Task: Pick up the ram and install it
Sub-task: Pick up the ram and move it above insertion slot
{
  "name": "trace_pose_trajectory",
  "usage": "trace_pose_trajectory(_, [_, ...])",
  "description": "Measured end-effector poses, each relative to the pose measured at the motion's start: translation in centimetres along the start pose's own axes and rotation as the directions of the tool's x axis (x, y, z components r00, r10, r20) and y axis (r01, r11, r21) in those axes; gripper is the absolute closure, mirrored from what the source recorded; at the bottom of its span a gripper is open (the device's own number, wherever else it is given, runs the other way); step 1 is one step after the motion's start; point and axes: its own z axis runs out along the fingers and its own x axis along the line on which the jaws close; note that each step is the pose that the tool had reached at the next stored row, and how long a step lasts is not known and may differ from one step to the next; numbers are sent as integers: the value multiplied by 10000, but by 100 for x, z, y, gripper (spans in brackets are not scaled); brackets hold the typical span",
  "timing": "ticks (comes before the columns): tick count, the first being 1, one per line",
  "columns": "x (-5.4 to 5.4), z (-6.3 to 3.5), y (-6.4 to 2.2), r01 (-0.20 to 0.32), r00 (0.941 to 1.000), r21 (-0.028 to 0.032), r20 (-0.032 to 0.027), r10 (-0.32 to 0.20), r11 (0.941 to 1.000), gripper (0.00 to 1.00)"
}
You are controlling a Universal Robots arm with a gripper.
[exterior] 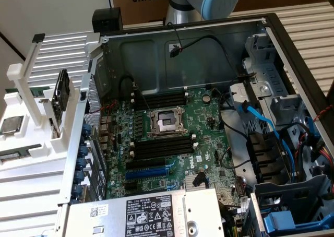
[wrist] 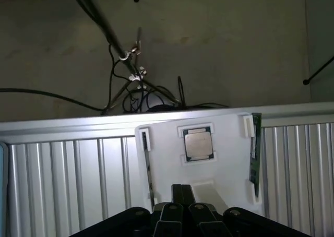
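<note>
White holder (wrist: 229,156) carries the processor chip (wrist: 198,144) in its middle pocket, the ram (wrist: 255,153) in one edge slot and a dark stick (wrist: 147,164) in the opposite one. Gripper (wrist: 182,191) is pressed together and empty, apart from the ram, nearer the chip.

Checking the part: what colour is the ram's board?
Green; the ram shows best in the wrist view.

Matt white plastic holder (wrist: 229,164), green circuit-board ram (wrist: 255,153), shiny metal processor (wrist: 198,144)
</note>
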Motion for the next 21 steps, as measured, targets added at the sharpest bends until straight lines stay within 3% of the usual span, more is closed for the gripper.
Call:
trace_pose_trajectory(3, [2, 22, 0, 159, 9999, -45, -34, -159, 9999, 90])
trace_pose_trajectory(7, [14, 76, 0, 464, 9989, -206, -67, -465, 9987, 90])
trace_pose_trajectory(17, [45, 293, -4, 705, 9975, -220, -69, -706, 9973, 90])
trace_pose_trajectory(21, [70, 438, -11, 780, 9969, -223, -69, -781, 9967, 90])
